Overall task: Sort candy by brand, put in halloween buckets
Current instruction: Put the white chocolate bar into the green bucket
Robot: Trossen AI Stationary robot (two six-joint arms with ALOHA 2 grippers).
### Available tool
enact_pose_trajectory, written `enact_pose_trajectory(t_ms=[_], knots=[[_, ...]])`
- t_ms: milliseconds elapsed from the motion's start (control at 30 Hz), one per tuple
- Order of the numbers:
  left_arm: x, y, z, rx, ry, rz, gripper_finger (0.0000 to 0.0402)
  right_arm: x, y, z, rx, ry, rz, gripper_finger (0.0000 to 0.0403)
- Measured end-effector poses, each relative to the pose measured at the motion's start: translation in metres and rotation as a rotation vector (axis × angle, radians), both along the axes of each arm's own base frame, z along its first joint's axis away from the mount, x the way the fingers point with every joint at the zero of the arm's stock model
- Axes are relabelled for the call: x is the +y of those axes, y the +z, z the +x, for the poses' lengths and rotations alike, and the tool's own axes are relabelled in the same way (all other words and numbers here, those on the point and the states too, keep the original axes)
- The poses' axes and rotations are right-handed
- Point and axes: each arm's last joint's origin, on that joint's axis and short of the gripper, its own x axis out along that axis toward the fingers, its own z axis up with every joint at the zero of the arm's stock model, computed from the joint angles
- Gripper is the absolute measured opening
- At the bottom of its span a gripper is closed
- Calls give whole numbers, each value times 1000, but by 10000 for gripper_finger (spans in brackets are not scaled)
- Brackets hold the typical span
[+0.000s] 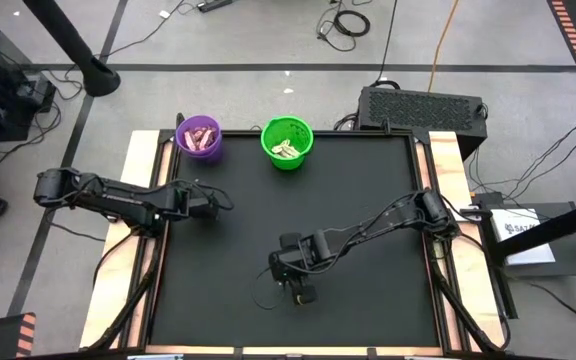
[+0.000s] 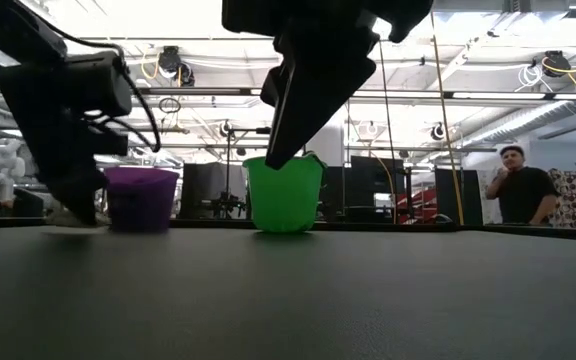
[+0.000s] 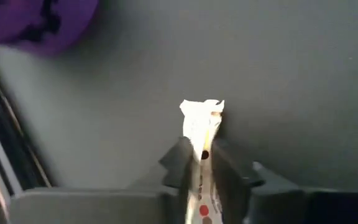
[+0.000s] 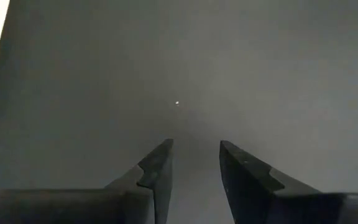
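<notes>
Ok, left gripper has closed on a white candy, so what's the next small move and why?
Probably lift the left gripper straight up off the mat. Its fingers pinch the white-wrapped candy, and white wrappers lie in the green bucket, which stands beyond the purple bucket.

A white-cream candy bar (image 3: 201,134) is pinched flat on the mat; purple bucket (image 1: 201,136) holds pink bars, green bucket (image 1: 287,143) holds cream ones.
</notes>
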Motion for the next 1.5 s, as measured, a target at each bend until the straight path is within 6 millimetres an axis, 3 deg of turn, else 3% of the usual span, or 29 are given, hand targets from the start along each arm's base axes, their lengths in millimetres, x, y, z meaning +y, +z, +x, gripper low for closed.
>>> enact_pose_trajectory(t_ms=[100, 167, 400, 667, 833, 967, 1100, 1367, 1500], knots=[[0, 4, 3, -14, -20, 7, 21, 3, 0, -2, 11, -13, 4, 121], [0, 9, 6, -35, -25, 10, 8, 6, 0, -3, 16, -31, 14, 121], [-3, 37, 26, -160, -114, 41, 17, 19, 0, -6, 12, -90, 31, 121], [0, 91, 66, -465, -286, 184, 17, 38, 1, -12, -104, -267, -131, 121], [11, 131, 86, -590, -317, 304, 17, 45, -8, -13, -155, -358, -235, 121], [28, 150, 101, -570, -311, 361, 17, 45, -10, -14, -186, -408, -303, 121], [50, 153, 122, -544, -324, 336, 17, 44, -13, -14, -181, -397, -351, 121], [107, 134, 173, -494, -288, 282, 17, 43, -13, -14, -172, -371, -371, 121], [127, 134, 193, -484, -322, 286, 18, 43, -14, -17, -155, -365, -382, 121]])
